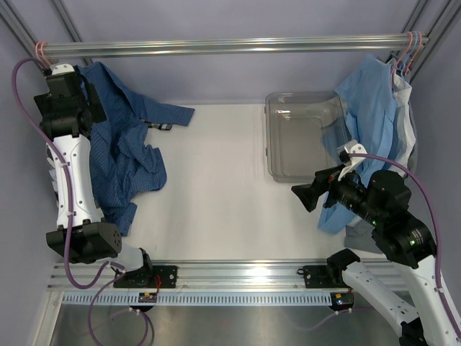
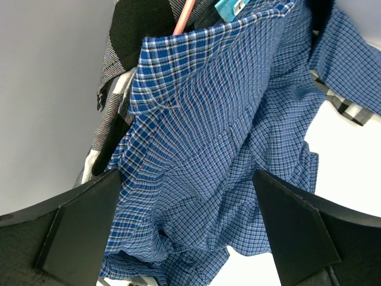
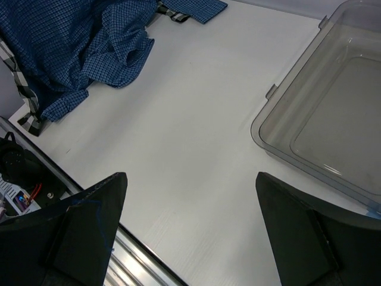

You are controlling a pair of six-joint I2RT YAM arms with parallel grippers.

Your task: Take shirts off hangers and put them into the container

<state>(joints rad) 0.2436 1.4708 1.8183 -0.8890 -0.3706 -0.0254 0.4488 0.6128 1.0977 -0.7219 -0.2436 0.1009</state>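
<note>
The dark blue shirt (image 1: 130,158) hangs at the left end of the rail (image 1: 230,47). Its lower part spills down onto the surface (image 1: 230,187) in a rumpled heap, with one sleeve stretched out toward the middle. In the left wrist view we see its fine check (image 2: 208,149) close up. The black-and-white check shirt (image 2: 110,65) sits just behind it on the wall side, and a pink hanger (image 2: 183,18) rises from between the collars. Pink hooks (image 1: 43,50) loop over the rail above them.

The left fingers (image 2: 89,226) stand wide apart, one on each side of the blue cloth, at the height of the hanging shirt. We cannot tell whether they touch the fabric, and nothing is gripped.

The container (image 1: 270,140) lies flat on the surface toward the right, well apart from both shirts. The right wrist view shows its rounded near corner (image 3: 268,128).

The right fingers (image 1: 306,196) are also spread wide and hold nothing. They hover over bare surface just in front of the container, pointing left.

A light blue garment (image 1: 371,108) hangs from more pink hangers (image 1: 412,40) at the rail's right end. It drapes over the container's far right corner, with paler garments (image 1: 407,137) behind it.
</note>
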